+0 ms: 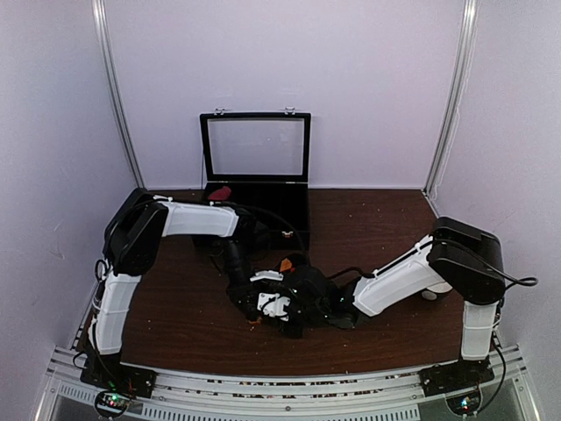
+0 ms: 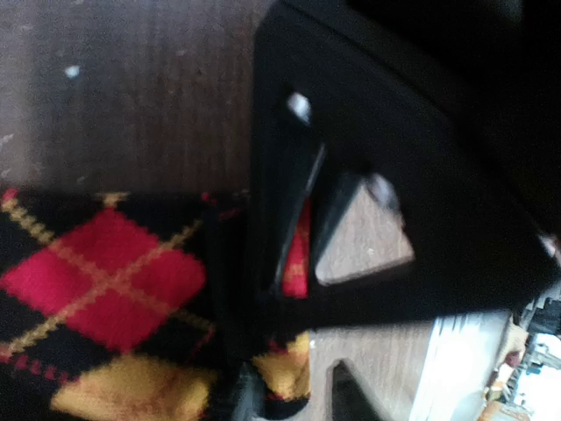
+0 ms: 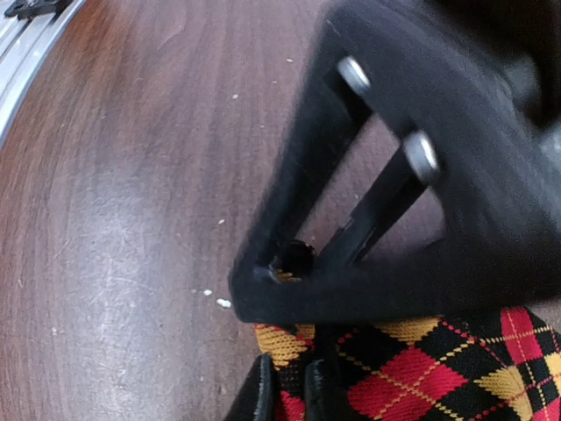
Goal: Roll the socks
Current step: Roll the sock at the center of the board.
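The black sock with red and orange argyle diamonds (image 2: 96,281) lies flat on the brown table, and it also fills the lower right of the right wrist view (image 3: 412,368). My left gripper (image 2: 294,399) is slightly open. A yellow corner of the sock sits between its fingers, with bare wood beside one finger. My right gripper (image 3: 291,395) is shut on a narrow fold at the sock's edge. From above, both grippers meet at mid-table (image 1: 279,309) and hide most of the sock; only an orange scrap (image 1: 285,263) peeks out. Each wrist view shows the other gripper's black frame close over the sock.
A black box (image 1: 289,209) with its clear lid (image 1: 254,147) raised stands at the back of the table. A red-pink bundle (image 1: 219,191) lies in its left corner. Bare brown wood (image 1: 394,228) spreads to the right. White walls close in on all sides.
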Controlling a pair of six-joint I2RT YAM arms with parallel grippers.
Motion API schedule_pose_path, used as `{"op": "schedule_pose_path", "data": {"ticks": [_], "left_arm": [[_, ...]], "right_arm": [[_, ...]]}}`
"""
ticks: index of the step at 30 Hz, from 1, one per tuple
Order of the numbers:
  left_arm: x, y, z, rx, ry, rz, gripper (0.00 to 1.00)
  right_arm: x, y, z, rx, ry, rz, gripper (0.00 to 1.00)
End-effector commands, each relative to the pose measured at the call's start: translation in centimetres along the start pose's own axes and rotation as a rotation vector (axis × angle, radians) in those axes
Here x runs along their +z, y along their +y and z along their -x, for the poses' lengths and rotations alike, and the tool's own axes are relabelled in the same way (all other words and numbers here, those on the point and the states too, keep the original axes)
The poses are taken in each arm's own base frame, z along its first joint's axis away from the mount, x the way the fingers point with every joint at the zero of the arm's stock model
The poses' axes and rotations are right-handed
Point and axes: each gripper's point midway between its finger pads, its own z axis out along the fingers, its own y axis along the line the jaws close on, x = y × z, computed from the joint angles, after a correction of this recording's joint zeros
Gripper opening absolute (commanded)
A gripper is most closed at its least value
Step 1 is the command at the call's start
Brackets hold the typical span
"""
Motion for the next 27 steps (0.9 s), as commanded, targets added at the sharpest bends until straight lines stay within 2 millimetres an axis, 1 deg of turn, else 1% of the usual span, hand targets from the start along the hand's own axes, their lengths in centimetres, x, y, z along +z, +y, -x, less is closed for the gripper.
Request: {"op": "schedule_pose_path", "data": {"ticks": [1,3,4,7,10,13,14,16,17,19,22,25,26,27], "left_arm": [[-4.1,0.1,1.4,0.084,-0.144,0.132,0.46],[-6.4,-0.5,2.2,0.115,-0.219,0.186,0.60],[-7.3,-0.7,2.3,0.127,-0.235,0.218,0.67],[-9.3,-1.4,2.5,0.168,-0.261,0.309,0.68],[-11.2,-1.8,2.6,0.218,-0.298,0.432,0.68],[-13.4,-1.5,2.3,0.250,-0.331,0.613,0.72],[-14.4,-1.3,2.1,0.247,-0.343,0.683,0.77],[-16.3,-0.8,1.9,0.221,-0.359,0.804,0.83],[-17.0,-0.7,1.7,0.209,-0.358,0.842,0.84],[-18.0,-0.4,1.3,0.176,-0.347,0.897,0.97],[-19.7,0.4,0.8,0.119,-0.356,0.995,0.98],[-22.7,-0.5,0.7,0.084,-0.422,1.067,0.98],[-23.2,-0.5,0.5,0.075,-0.432,1.075,0.98],[-23.8,0.3,0.2,0.047,-0.438,1.114,0.98]], "right_arm": [[0.2,2.5,-6.7,0.109,0.183,0.121,0.06],[0.0,3.2,-7.2,0.135,0.194,0.151,0.00],[-0.1,3.5,-7.5,0.147,0.201,0.164,0.00],[-0.3,4.1,-7.5,0.200,0.207,0.193,0.00],[-0.6,4.8,-6.9,0.286,0.204,0.235,0.00],[-0.7,5.6,-6.4,0.388,0.210,0.288,0.00],[-0.8,5.8,-6.4,0.423,0.215,0.308,0.00],[-0.8,6.2,-6.6,0.506,0.234,0.343,0.00],[-0.7,6.3,-6.7,0.556,0.251,0.359,0.00],[-0.4,6.3,-7.2,0.666,0.289,0.394,0.00],[-0.2,6.9,-7.7,0.776,0.333,0.444,0.00],[0.0,6.8,-8.0,0.843,0.355,0.449,0.00],[0.0,6.7,-8.1,0.870,0.359,0.451,0.00],[0.0,6.5,-8.1,0.894,0.360,0.451,0.00]]}}
